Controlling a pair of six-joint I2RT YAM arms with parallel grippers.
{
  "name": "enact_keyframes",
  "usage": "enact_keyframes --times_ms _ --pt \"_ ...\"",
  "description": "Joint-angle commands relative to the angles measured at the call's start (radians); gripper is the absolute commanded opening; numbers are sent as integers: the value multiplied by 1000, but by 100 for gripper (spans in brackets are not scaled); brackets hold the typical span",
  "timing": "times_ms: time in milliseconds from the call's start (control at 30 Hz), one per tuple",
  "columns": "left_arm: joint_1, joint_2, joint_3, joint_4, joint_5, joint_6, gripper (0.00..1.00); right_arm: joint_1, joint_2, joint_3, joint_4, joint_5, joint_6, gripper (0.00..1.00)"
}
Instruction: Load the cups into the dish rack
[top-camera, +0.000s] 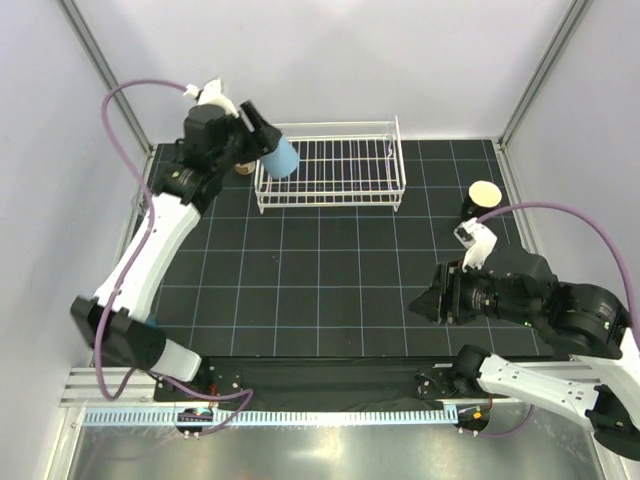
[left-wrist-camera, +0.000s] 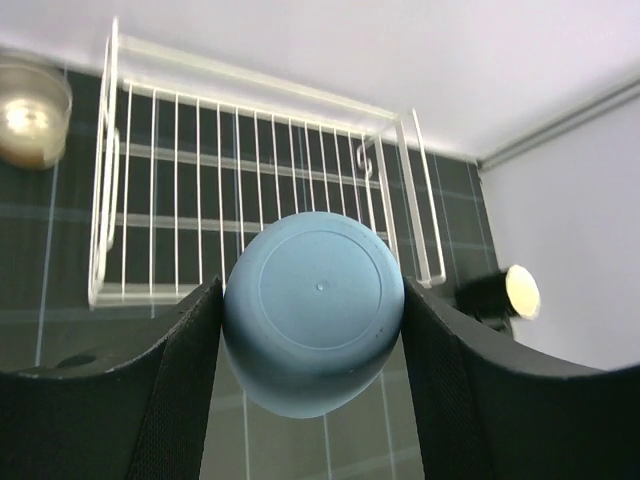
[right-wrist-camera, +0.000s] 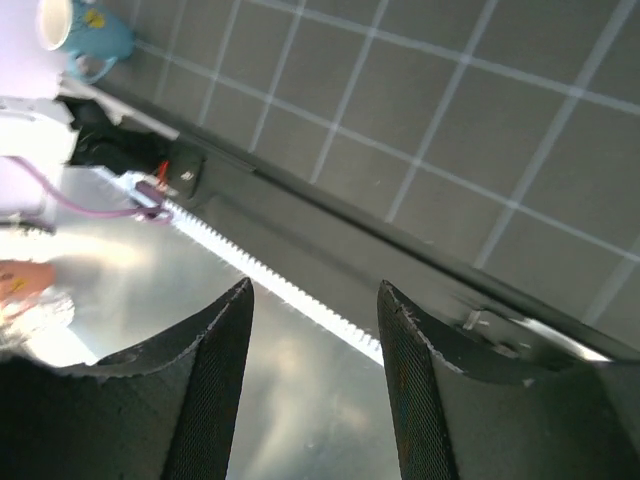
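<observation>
Looking at the light blue tumbler first: it sits clamped in the left gripper, fingers pressed to either side of its wall and spread fairly wide to span it. In the left wrist view its round base faces the camera, so its long axis runs out along the fingers, mouth pointing away and down. From above it hangs tilted over the left end of the dish rack, at the back-left corner, and I see no contact with the wires yet.

That is the relation I care about. The rack's floor lies to the right of and nearer than the tumbler, and I cannot see anything loaded on it. I judge the next move is a short carry to the right and a lowering, mouth-down, onto the grid.

A tan cup stands on the mat just left of the rack, beside the left arm.

A black cup stands right of the rack. The right gripper is the nearer one to it, hanging near the right front, jaws partly apart with nothing between them.
</observation>
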Motion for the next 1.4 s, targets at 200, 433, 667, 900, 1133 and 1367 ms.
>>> enact_keyframes --times_ms 200,433,667,900,1133,1367 --pt "-30 368 253 296 -209 184 0 1 181 415 -133 257 -137 54" --pt "-44 606 460 316 -215 327 0 0 169 458 -283 404 -17 55" --pt "-45 712 506 353 -279 433 0 1 31 423 -308 436 142 54" --pt "-44 795 541 422 -296 476 0 1 2 423 -307 478 188 52" --pt "-33 860 552 457 -285 473 0 1 89 420 -296 510 145 53" --pt "-2 921 589 470 -252 468 0 1 183 405 -244 505 65 53"
